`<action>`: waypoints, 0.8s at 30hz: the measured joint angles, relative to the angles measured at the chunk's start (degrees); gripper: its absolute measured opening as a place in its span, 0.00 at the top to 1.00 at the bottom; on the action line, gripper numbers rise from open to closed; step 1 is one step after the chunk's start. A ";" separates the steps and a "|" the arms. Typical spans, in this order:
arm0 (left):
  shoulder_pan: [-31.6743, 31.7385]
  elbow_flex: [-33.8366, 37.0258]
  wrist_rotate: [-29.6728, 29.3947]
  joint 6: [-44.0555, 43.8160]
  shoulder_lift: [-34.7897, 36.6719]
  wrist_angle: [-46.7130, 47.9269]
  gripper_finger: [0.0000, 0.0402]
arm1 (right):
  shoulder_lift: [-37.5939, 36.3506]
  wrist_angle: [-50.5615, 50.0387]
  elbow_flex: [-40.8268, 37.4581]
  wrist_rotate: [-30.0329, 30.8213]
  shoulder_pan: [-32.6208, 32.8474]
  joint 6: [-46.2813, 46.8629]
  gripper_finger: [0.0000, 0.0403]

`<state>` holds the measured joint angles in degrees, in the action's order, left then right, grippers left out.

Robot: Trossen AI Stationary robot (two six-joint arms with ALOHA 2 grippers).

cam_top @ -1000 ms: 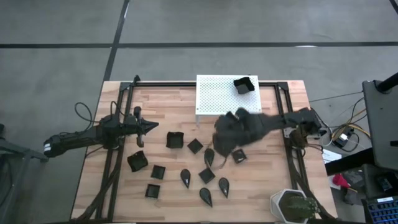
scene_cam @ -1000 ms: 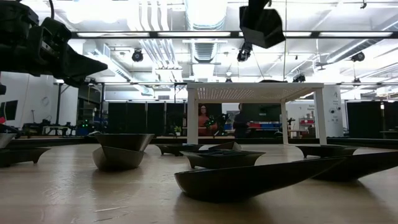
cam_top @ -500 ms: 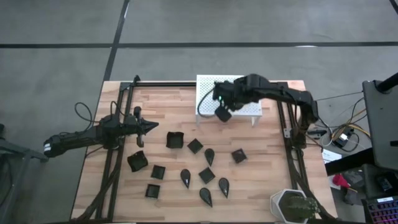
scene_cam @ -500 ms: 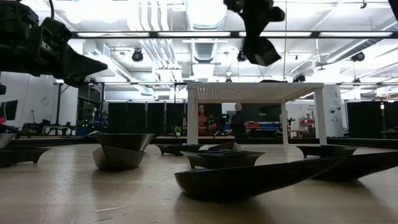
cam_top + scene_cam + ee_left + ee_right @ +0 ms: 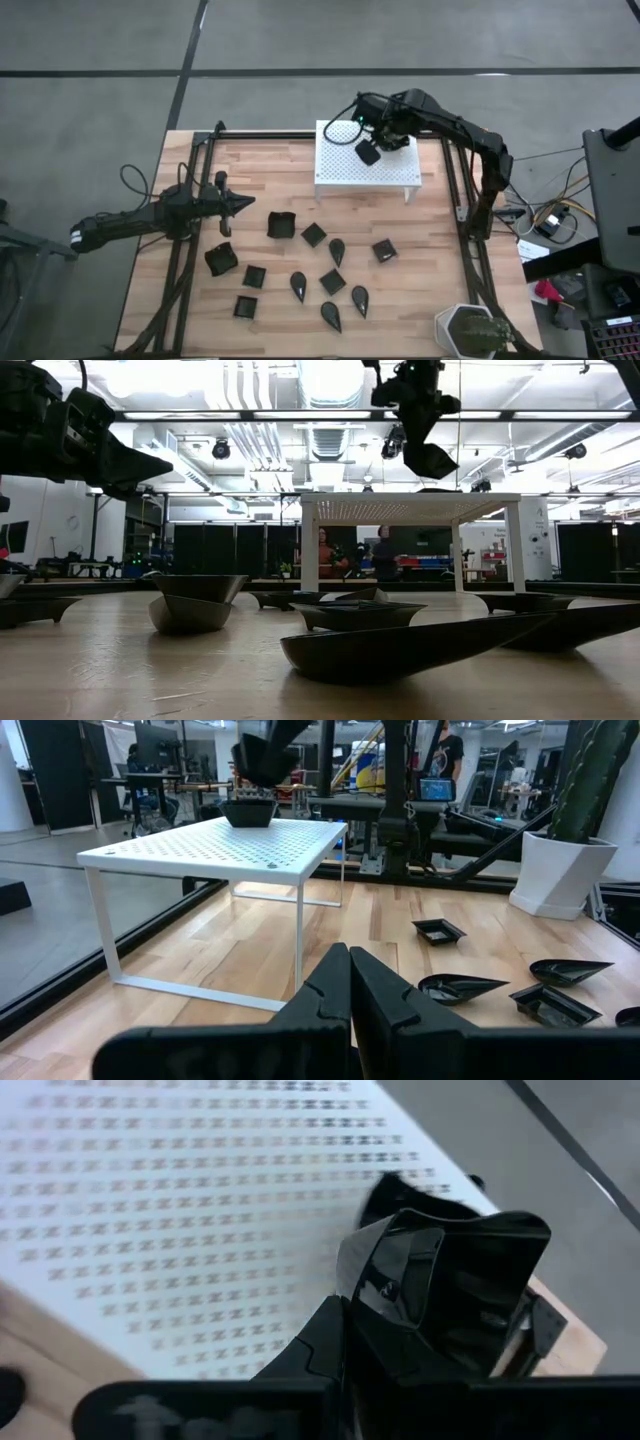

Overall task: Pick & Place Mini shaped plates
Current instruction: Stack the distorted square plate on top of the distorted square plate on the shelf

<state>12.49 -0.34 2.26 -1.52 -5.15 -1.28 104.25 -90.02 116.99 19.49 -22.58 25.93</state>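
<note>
My right gripper [image 5: 375,145] is above the white perforated stand [image 5: 345,172] at the table's far edge, shut on a small square black dish [image 5: 367,153]. This dish also shows in the right wrist view [image 5: 450,1280] and in the low view [image 5: 430,458]. A second square dish [image 5: 248,812] rests by its base on the stand top. Several black dishes, square [image 5: 282,225] and teardrop-shaped [image 5: 337,252], lie on the table's middle. My left gripper [image 5: 243,203] is shut and empty above the table's left side. My right gripper pinches the square dish by one side wall [image 5: 365,1295] between its two fingers. The fingers come from above, slanting down. The dish hangs tilted below the fingertips, clear of the stand top.
A white pot with a green plant [image 5: 468,330] stands at the table's near right corner. Black frame rails [image 5: 190,250] run along the table's left and right sides. Bare wood shows left of the stand [image 5: 260,165].
My right gripper has come from above the dishes in the table's middle with a square dish. It has gone toward the far edge, past the stand's near edge, to above the stand top. The dish is lifted clear and tilted.
</note>
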 joint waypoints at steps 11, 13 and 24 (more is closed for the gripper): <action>0.00 0.00 0.00 0.02 0.00 0.00 1.00 | 2.82 0.02 -0.13 -2.89 -3.58 -0.85 0.98; 0.00 0.00 0.00 0.02 0.00 0.00 1.00 | 2.86 -0.01 -0.13 -2.82 -3.80 -0.85 0.98; 0.00 0.00 0.00 0.02 0.00 0.00 1.00 | 2.95 0.00 -0.96 -2.76 -6.07 -0.70 0.98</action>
<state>12.49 -0.34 2.26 -1.50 -5.15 -1.28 107.20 -90.02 116.03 16.73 -28.65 25.23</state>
